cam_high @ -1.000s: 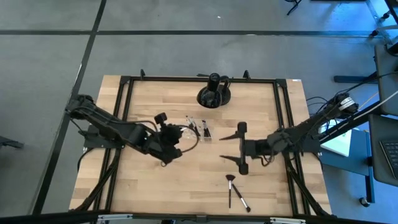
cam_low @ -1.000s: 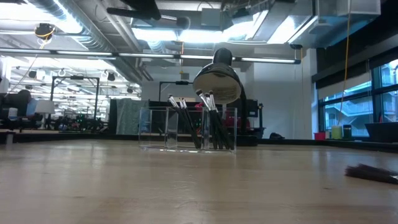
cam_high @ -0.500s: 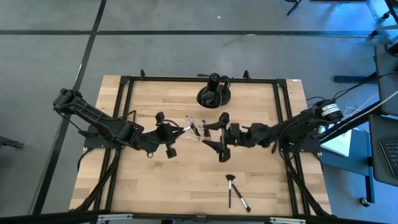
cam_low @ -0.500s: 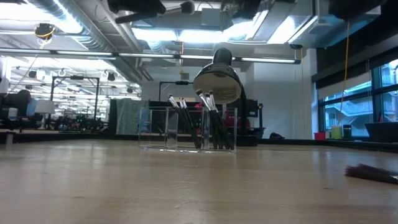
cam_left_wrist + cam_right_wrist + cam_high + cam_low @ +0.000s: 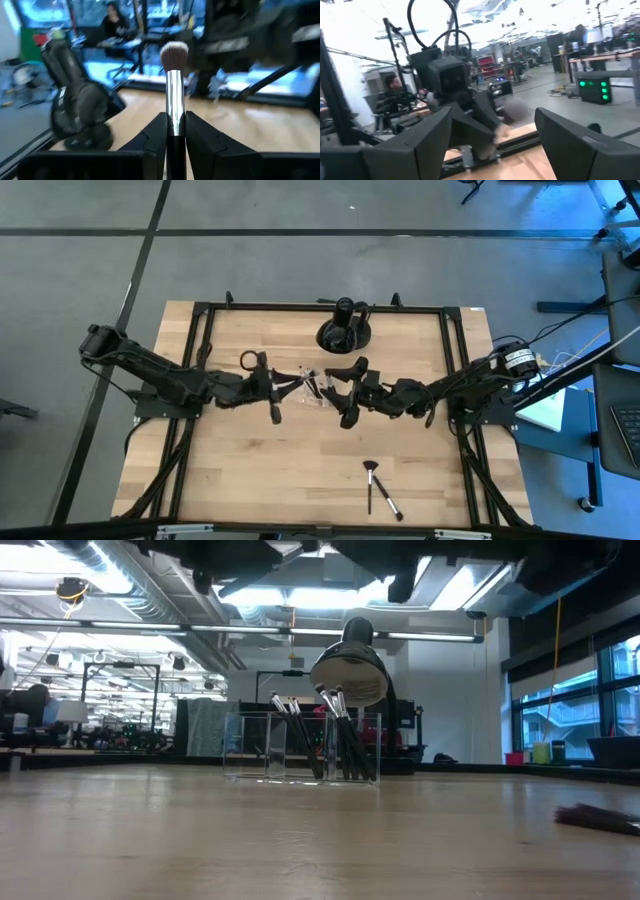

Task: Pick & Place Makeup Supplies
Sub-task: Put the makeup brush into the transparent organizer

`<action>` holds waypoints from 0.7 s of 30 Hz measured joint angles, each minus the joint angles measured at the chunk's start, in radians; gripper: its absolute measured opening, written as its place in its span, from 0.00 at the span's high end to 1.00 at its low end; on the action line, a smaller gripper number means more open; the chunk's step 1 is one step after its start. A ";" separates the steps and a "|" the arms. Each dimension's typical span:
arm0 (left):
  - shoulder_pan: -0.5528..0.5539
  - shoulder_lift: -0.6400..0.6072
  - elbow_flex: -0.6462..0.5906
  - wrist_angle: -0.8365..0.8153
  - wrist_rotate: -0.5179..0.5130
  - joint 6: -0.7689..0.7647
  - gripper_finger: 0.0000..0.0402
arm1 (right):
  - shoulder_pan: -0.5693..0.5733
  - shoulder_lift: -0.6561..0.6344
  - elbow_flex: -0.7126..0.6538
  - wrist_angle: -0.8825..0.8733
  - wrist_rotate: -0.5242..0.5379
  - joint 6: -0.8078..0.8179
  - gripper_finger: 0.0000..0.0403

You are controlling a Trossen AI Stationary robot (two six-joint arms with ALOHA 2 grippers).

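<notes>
High view, left gripper [image 5: 283,387] clamping brush [image 5: 173,90]

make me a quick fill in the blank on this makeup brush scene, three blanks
1. The left gripper is shut on a ____.
2. The right gripper has its jaws ____.
3. Two brushes lie loose on the ____.

Missing words: brush; open; table
</notes>
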 joint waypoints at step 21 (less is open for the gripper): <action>0.163 0.022 -0.258 0.574 0.350 -0.031 0.86 | -0.166 0.254 0.106 0.205 -0.366 0.084 0.30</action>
